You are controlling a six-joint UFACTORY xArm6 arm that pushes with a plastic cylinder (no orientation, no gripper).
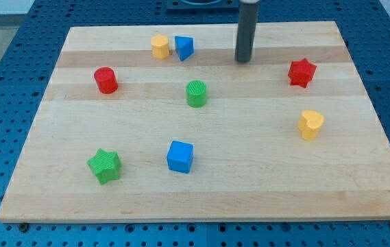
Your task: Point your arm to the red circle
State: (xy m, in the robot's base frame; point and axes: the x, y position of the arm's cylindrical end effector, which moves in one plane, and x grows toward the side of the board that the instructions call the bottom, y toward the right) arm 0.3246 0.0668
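Observation:
The red circle (105,80) is a short red cylinder standing at the view's left, upper part of the wooden board (263,171). My tip (242,60) touches the board near the view's top, right of centre. It is far to the right of the red circle and slightly above it. The blue triangle (184,48) and the yellow block (160,46) lie between them along the top edge.
A green circle (196,94) sits below and left of my tip. A red star (301,73) and a yellow heart (310,125) lie at the right. A green star (104,165) and a blue cube (180,156) lie near the bottom.

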